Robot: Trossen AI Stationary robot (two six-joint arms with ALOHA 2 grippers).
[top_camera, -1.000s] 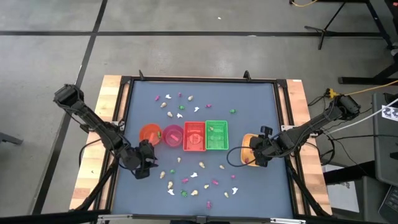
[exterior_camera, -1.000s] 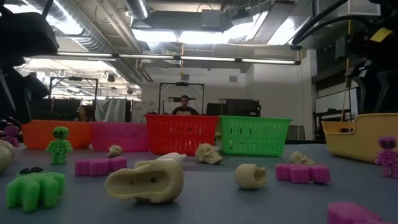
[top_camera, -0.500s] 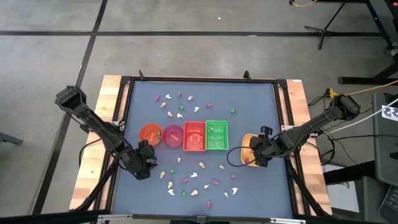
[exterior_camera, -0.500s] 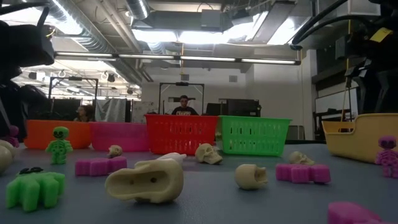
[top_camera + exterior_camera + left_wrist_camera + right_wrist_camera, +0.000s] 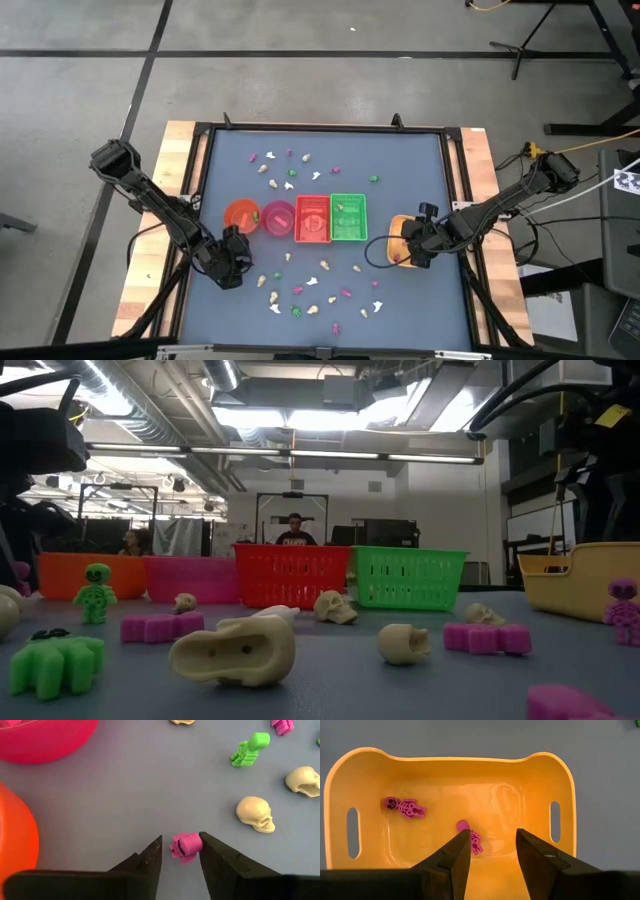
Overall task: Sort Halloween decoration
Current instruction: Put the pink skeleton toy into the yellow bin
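Blue-grey tabletop: your left gripper, at eight o'clock, brackets a magenta trinket without pinching yet; your right gripper, spread, hovers over the yellow tray at four o'clock, holding nothing.

Dark blue table, row of bowls and baskets mid-table, yellow tray at right, scattered trinkets

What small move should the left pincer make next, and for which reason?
Probably finish closing. The left pincer sits low over the table with a small magenta trinket between its fingers; one finger seems to touch it, while a gap remains on the other side, so it is not yet gripped.
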